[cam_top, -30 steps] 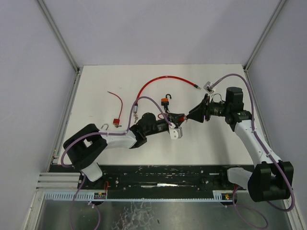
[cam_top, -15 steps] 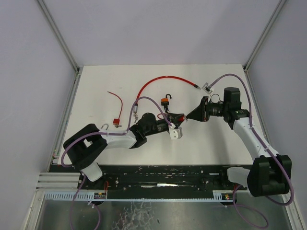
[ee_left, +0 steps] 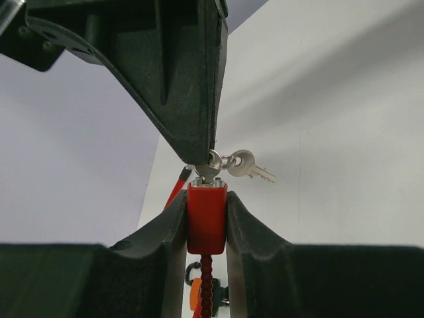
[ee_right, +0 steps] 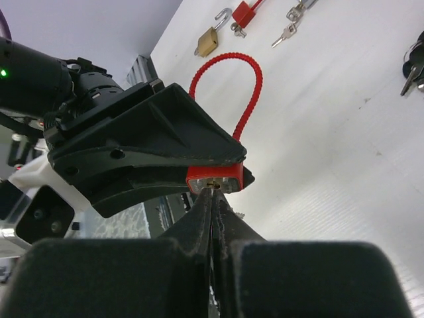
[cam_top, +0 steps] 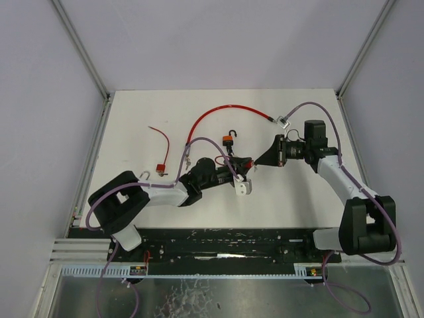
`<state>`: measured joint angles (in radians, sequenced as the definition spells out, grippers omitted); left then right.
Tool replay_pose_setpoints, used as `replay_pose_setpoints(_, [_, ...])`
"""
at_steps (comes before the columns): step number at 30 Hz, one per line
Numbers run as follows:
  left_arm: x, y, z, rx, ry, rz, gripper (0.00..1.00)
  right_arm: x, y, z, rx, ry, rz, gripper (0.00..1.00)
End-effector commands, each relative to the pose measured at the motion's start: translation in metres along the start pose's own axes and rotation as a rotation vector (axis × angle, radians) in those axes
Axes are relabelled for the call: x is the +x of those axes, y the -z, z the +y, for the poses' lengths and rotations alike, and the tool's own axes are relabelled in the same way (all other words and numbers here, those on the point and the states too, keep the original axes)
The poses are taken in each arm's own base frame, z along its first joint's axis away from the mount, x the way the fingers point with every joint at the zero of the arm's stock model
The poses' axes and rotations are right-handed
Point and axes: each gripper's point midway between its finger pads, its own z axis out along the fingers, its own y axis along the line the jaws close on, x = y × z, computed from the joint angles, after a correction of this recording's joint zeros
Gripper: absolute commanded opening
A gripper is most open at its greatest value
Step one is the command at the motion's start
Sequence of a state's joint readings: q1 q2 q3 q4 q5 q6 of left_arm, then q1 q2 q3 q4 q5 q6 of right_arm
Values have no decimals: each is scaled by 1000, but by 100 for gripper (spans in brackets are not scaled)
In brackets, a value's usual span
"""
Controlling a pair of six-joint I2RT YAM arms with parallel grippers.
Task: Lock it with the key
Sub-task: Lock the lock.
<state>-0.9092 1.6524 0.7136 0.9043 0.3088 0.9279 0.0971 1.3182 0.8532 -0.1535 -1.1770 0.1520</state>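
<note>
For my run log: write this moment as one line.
left gripper: shut on red padlock | right gripper: shut on key | key: inserted

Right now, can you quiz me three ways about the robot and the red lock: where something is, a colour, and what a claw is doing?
1. Where is the red padlock?
A) in the left claw
B) inside a box
C) on a shelf

2. What colour is its cable loop?
A) blue
B) red
C) green

3. The right claw is:
A) wide open
B) holding a cup
C) shut on the key

Answers: 1 A, the left wrist view shows it squeezed there; 2 B, the right wrist view shows the red loop; 3 C, it pinches the key at the lock.
</note>
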Motion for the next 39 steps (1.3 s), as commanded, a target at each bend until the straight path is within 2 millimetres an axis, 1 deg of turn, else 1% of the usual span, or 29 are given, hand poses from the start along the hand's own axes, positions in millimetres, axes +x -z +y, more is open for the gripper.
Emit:
replay_pose_setpoints(1, [2, -1, 21, -83, -134, 37, 0, -7, -2, 11, -88, -129, 12, 0])
replay_pose_setpoints(5, [14, -2, 21, -91, -198, 106, 0, -6, -3, 6, -116, -208, 9, 0])
replay_pose_setpoints(9, [20, -2, 20, -93, -233, 139, 0, -4, -4, 3, -125, -254, 9, 0])
replay_pose_setpoints(13, [22, 0, 21, -103, -235, 151, 0, -5, -3, 1, -118, -250, 2, 0])
replay_pose_setpoints(17, [26, 1, 20, -98, -226, 163, 0, -8, 1, 2, -90, -188, -3, 0])
replay_pose_setpoints(20, [22, 1, 18, -87, -194, 140, 0, -8, 5, -3, -18, -69, 3, 0])
replay_pose_setpoints(22, [17, 1, 18, -73, -152, 110, 0, -10, 8, -2, 10, 3, 0, 0])
replay_pose_setpoints(27, [7, 4, 9, 18, -52, 11, 0, -15, 15, 7, 29, 193, -20, 0])
replay_pose_setpoints(34, [5, 3, -4, 133, 34, -34, 0, -14, 20, 18, 65, 501, -39, 0])
replay_pose_setpoints(36, [2, 3, -5, 153, 60, -49, 0, -13, 19, 22, 76, 587, -44, 0])
replay_pose_setpoints(38, [-2, 4, -3, 154, 70, -67, 0, -17, 20, 23, 101, 628, -70, 0])
replay_pose_setpoints(39, [-3, 4, -3, 150, 68, -72, 0, -17, 20, 23, 102, 629, -75, 7])
